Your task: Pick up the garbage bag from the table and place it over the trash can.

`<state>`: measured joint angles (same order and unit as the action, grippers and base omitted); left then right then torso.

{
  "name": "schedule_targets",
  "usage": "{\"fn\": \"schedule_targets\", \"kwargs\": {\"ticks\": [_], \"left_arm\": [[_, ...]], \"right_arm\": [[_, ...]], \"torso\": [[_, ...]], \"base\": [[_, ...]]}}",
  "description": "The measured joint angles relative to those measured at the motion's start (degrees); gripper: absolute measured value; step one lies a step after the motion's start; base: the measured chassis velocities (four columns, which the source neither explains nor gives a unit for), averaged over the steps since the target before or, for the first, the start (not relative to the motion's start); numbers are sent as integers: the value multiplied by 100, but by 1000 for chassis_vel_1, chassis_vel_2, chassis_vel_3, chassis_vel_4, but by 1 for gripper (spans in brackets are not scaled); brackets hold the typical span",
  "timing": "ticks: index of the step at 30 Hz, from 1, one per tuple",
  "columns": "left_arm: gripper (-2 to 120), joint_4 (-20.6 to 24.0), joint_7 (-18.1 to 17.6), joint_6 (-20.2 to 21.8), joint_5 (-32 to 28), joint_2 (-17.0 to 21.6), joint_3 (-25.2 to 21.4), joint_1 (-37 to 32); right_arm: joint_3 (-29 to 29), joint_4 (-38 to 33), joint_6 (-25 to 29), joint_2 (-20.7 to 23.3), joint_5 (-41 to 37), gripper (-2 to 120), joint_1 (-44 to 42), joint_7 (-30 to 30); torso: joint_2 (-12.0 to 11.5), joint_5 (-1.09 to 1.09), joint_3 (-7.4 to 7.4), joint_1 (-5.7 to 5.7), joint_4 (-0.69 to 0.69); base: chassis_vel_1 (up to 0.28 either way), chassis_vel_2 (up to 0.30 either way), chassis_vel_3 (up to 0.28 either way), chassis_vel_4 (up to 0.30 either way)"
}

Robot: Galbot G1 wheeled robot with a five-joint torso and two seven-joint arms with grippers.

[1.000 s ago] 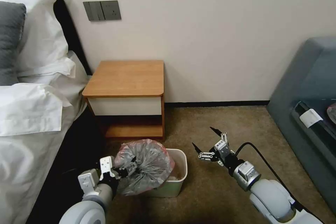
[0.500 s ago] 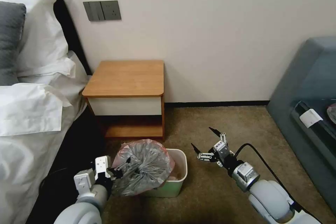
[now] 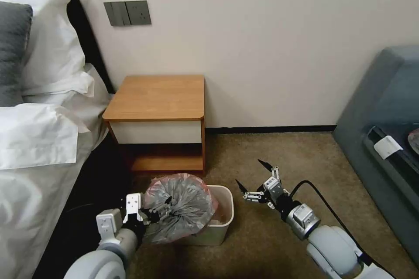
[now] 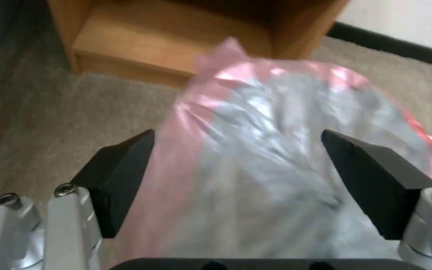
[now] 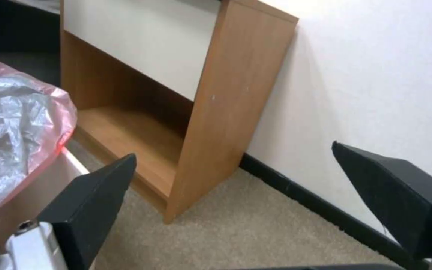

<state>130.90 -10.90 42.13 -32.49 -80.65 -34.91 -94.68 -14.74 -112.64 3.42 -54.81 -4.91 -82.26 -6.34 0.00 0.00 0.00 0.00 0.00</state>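
The grey crinkly garbage bag (image 3: 183, 205) with its pinkish rim bulges over the left part of the cream trash can (image 3: 223, 218), on the carpet in front of the table (image 3: 157, 96). My left gripper (image 3: 158, 211) sits against the bag's left side. In the left wrist view it is open (image 4: 236, 135), its black fingers (image 4: 121, 176) spread wide on either side of the bag (image 4: 276, 157). My right gripper (image 3: 249, 173) hovers open just right of the can, holding nothing. The right wrist view shows that gripper (image 5: 233, 150), the bag (image 5: 11, 112), the can's rim (image 5: 71, 159) and the table's side (image 5: 226, 93).
A bed with white linen (image 3: 39, 135) runs along the left, close to my left arm. A grey-blue sofa (image 3: 384, 109) stands at the right. Open carpet (image 3: 270, 148) lies between the table and the sofa. The wall (image 3: 262, 43) is just behind the table.
My left gripper drew back to the left, then came forward against the bag again. My right gripper drifted slightly left and lower. The bag barely shifted.
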Motion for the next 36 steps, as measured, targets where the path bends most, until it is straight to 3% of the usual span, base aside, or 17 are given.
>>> {"fn": "schedule_targets", "kwargs": {"ticks": [5,9,15,20,26,36], "left_arm": [[86,-349,104,16,-287,-37,-137,182],[86,-343,135,16,-224,-52,-111,165],[91,268,76,13,212,-19,-93,-132],[96,512,152,10,202,-3,-2,-241],[95,103,301,7,42,-46,188,-176],[93,-535,292,3,25,-123,90,114]], "right_arm": [[-19,-40,20,-34,17,100,-59,4],[-20,-69,17,-35,21,100,-62,4],[-62,-35,14,-31,21,100,-58,5],[-38,-5,21,-58,30,100,-46,2],[1,-15,22,-85,41,100,-30,2],[-93,-13,132,-150,77,100,-165,2]], "torso": [[0,0,0,1,0],[0,0,0,0,0],[0,1,0,0,1],[0,2,0,0,0],[0,0,0,0,0],[0,0,0,0,0]], "base": [[0,0,0,0],[0,0,0,0],[0,0,0,0],[0,0,0,0],[0,0,0,0],[0,0,0,0]]}}
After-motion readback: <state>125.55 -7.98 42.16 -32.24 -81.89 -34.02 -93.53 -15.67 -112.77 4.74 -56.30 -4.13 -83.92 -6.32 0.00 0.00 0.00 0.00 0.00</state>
